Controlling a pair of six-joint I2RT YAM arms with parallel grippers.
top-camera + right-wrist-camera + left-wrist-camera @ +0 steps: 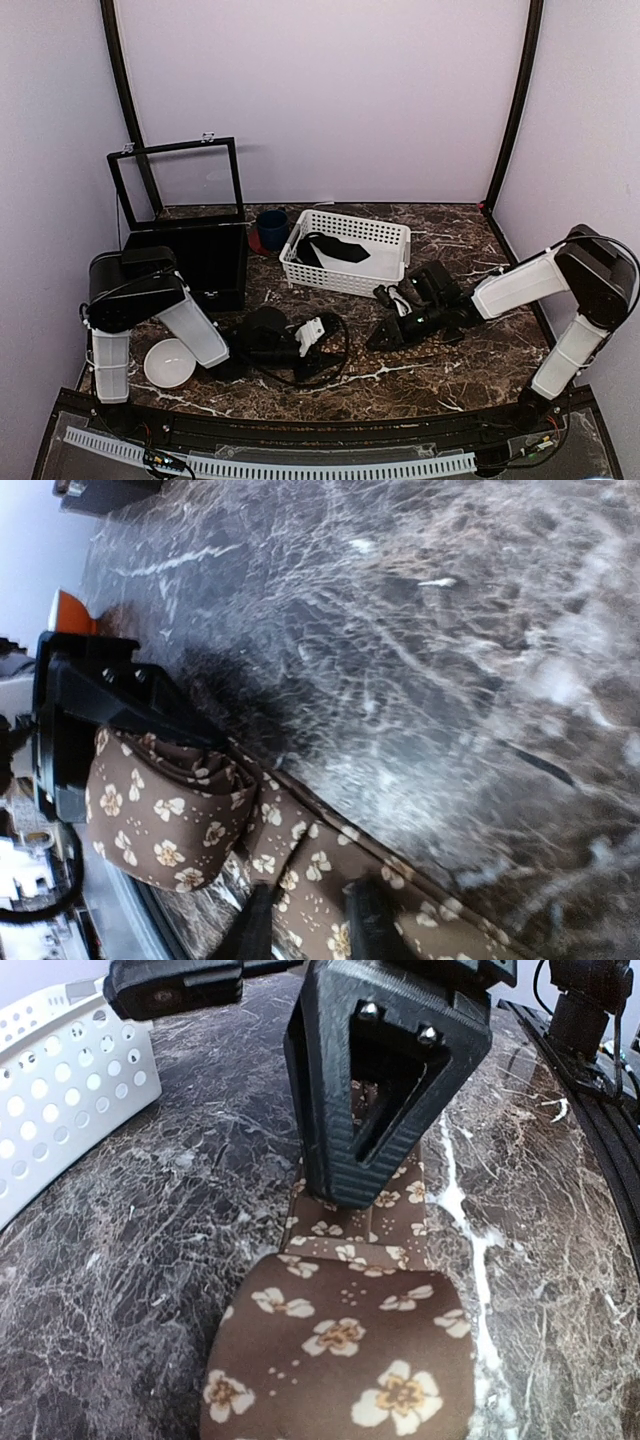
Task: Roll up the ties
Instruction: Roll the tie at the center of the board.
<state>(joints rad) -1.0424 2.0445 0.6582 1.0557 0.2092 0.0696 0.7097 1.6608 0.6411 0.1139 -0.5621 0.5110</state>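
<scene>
A brown tie with a tan flower pattern lies on the marble table between my two grippers. Its near end is rolled into a coil, also in the right wrist view. My left gripper holds that coil; its fingers are hidden under the cloth in the left wrist view. The flat strip of the tie runs from the coil to my right gripper. That gripper's fingers stand slightly apart, tips down on the strip. Another dark tie lies in the white basket.
The white perforated basket stands at the back centre. A black box with its lid raised is at the back left, with a blue cup beside it. A white bowl sits by the left arm's base.
</scene>
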